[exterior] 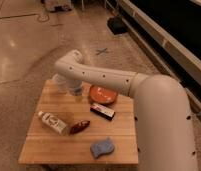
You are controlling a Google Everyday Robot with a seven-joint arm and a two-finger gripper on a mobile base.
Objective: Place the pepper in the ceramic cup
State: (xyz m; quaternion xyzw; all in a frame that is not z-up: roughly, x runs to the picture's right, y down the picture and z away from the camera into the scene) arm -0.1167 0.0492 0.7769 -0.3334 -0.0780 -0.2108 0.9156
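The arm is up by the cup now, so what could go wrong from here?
The pepper lies on the table, not in the gripper, which hangs right beside the ceramic cup and could knock it over. The pepper lies close by the white bottle, so grabbing it may shove that.

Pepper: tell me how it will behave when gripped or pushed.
The pepper looks glossy, so probably slippery. Its tapered, rounded shape may roll or pivot if nudged. Small, so likely light. The tool is by the ceramic cup, away from it.
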